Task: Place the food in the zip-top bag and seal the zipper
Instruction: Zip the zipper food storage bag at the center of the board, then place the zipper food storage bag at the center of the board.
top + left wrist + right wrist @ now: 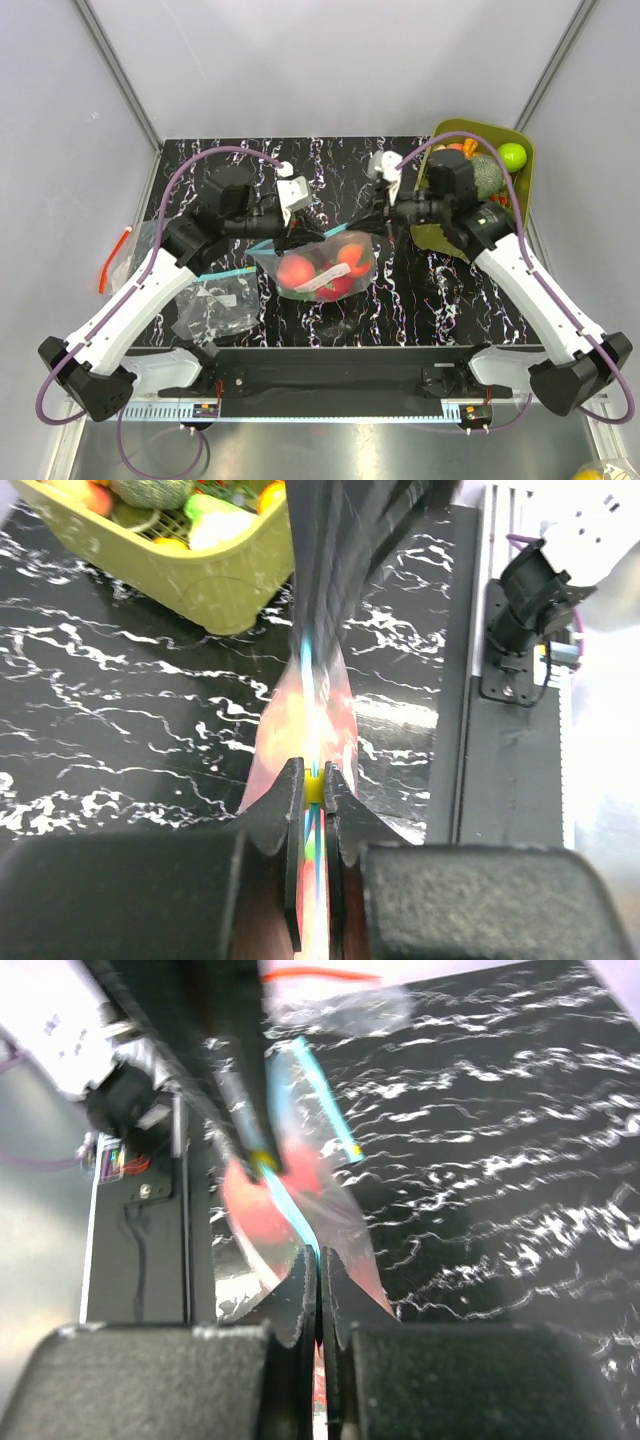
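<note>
Worktop [460, 300]: black with white veining.
Zip-top bag [318, 262]: clear and crinkly, at the middle of the worktop, held by the two arms with its mouth edge uppermost.
Zipper [308, 670]: thin blue-green strip running along the mouth (whether it is pressed closed along its whole length cannot be told).
Food [298, 271]: red and orange pieces bunched inside the bag.
Left gripper [313, 785]: jaws clamped on the zipper strip well in from the bag's left end.
Right gripper [320, 1265]: jaws pinched tight on the same strip at the right end.
Tub [527, 150]: olive-green, at the far right corner, holding more toy fruit, a bright green piece [512, 155] among them.
Loose clear plastic [215, 305]: crumpled on the worktop beside the left arm.
</note>
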Motion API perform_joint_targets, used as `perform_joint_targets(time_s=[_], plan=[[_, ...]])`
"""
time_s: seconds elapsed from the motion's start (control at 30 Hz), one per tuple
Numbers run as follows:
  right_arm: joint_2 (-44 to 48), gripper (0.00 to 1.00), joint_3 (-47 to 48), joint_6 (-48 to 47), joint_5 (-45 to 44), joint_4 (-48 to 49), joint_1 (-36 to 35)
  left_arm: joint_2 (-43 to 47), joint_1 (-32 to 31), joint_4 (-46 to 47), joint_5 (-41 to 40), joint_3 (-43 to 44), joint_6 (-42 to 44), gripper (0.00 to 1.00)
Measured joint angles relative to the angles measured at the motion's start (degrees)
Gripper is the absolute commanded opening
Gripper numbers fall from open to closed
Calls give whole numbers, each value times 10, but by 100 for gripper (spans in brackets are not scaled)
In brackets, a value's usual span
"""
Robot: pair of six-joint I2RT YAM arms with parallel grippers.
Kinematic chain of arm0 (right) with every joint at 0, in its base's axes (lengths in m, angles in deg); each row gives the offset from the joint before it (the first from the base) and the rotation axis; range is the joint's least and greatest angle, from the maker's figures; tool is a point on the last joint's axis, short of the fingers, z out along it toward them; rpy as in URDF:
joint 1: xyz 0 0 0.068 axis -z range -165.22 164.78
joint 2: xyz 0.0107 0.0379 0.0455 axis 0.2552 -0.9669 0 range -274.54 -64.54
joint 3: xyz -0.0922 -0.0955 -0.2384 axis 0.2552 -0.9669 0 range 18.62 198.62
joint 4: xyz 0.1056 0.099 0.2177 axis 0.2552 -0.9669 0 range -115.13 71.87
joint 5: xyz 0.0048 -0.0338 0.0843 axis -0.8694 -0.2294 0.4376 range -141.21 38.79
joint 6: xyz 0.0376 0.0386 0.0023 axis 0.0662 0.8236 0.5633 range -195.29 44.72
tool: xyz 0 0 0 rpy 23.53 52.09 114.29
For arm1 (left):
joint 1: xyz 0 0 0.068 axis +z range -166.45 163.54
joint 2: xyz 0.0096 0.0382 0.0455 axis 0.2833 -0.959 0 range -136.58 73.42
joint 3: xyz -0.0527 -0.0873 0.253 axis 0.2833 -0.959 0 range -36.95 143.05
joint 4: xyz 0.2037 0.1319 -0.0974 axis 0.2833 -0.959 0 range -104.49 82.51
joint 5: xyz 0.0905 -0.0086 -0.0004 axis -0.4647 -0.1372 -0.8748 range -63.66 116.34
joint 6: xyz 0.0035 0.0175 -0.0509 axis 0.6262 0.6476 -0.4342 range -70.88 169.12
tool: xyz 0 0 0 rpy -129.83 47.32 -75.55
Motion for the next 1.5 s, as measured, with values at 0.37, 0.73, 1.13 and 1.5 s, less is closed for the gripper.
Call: perform_joint_targets(time_s=[0.37, 0.73, 1.13, 1.5], plan=[[21, 0, -43, 100, 16, 75, 147, 35, 6, 11, -46, -35, 5, 0], [0, 0, -53, 177, -50, 118, 204, 92, 11, 5, -141, -83, -31, 0], [-87, 0, -41, 247, -33, 149, 203, 70, 12, -11, -214, -71, -62, 2], [-17, 0, -46, 249, -121, 110, 217, -56, 15, -27, -225, 0, -80, 0]])
